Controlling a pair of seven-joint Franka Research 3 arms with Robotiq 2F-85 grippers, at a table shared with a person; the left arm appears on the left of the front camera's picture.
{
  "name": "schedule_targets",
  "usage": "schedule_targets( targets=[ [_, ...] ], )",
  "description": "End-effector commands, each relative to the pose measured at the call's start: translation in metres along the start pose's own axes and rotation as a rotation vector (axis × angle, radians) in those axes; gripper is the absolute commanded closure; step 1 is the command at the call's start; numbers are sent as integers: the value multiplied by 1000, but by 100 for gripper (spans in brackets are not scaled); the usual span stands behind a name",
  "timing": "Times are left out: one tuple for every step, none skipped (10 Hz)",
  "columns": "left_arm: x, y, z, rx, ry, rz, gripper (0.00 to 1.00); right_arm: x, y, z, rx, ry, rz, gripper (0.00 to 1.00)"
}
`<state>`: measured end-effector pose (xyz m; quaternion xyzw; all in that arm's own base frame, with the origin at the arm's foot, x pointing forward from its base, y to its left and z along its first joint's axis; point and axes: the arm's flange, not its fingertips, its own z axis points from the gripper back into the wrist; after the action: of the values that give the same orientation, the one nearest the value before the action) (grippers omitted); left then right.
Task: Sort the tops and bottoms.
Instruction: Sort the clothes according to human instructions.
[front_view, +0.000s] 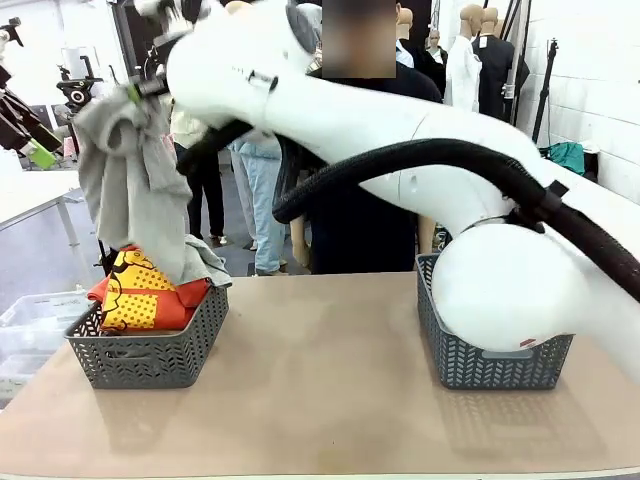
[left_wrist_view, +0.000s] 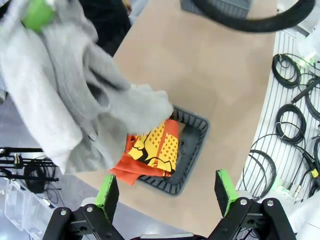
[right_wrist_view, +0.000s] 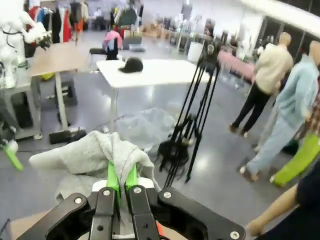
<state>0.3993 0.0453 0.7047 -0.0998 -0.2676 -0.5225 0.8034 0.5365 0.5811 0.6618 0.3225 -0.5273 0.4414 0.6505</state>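
Two baskets on a tan table, workshop behind

A grey lattice basket (front_view: 150, 355) sits at the table's (front_view: 320, 400) left end, another (front_view: 490, 365) at the right. Coiled black cables (left_wrist_view: 295, 125) lie beside the table; a black tripod (right_wrist_view: 192, 125) and a white table (right_wrist_view: 155, 72) bearing a dark cap (right_wrist_view: 132, 64) stand beyond.

The right arm reaches across from the right edge of the tabletop to high above its left end — its right gripper (right_wrist_view: 121, 181) pinched tight on cloth. The left gripper (left_wrist_view: 167, 192) hangs high over the tabletop's left edge — fingers spread wide, holding nothing.
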Motion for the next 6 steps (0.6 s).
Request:
schedule_targets(
  targets=[
    [0,-1,1,0,-3,-3,0,6,-18,-80,20,70,-131,100],
    [0,-1,1,0,-3,-3,0,-18,-16,-90,41,133,-164,100],
    [0,-1,1,0,-3,-3,0,-43,-13,-97,37,250,-132,100],
    [0,-1,1,0,-3,-3,0,-63,-11,-97,118,418,-115,100],
    [0,-1,1,0,-3,-3,0,-81,1,-54,30,173,-139,100],
    [0,-1,1,0,-3,-3,0,-81,1,-54,30,173,-139,100]
  ],
)
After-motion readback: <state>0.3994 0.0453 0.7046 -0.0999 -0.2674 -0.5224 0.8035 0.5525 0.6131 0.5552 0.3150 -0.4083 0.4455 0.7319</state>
